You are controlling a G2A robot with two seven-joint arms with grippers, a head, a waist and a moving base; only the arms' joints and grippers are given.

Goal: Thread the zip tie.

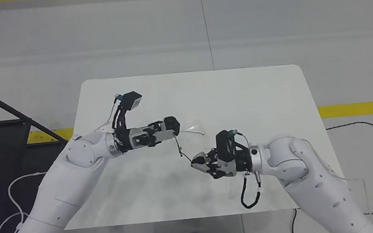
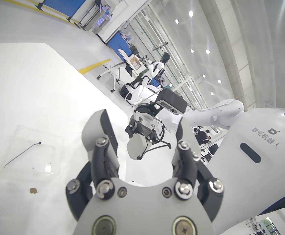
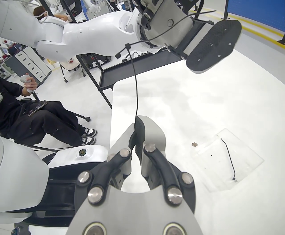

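The white table (image 1: 258, 97) carries both arms over its middle. The left gripper (image 1: 174, 125) hangs left of centre with its fingers (image 2: 106, 131) spread wide and nothing between them. The right gripper (image 3: 137, 126) sits just right of it and nearer the robot, pads pressed together on the lower end of the zip tie (image 3: 135, 89). The black strap rises from that pinch, clear of the table, to its small head about midway between the two grippers. Whether the thin black line running on from the head belongs to the tie or to the left arm's cabling cannot be told. On the table beyond the right gripper lies a clear plastic sheet (image 3: 247, 162), flat, with a second zip tie (image 3: 229, 155) resting on it. Just beside the sheet is a small brown speck (image 3: 194, 144).
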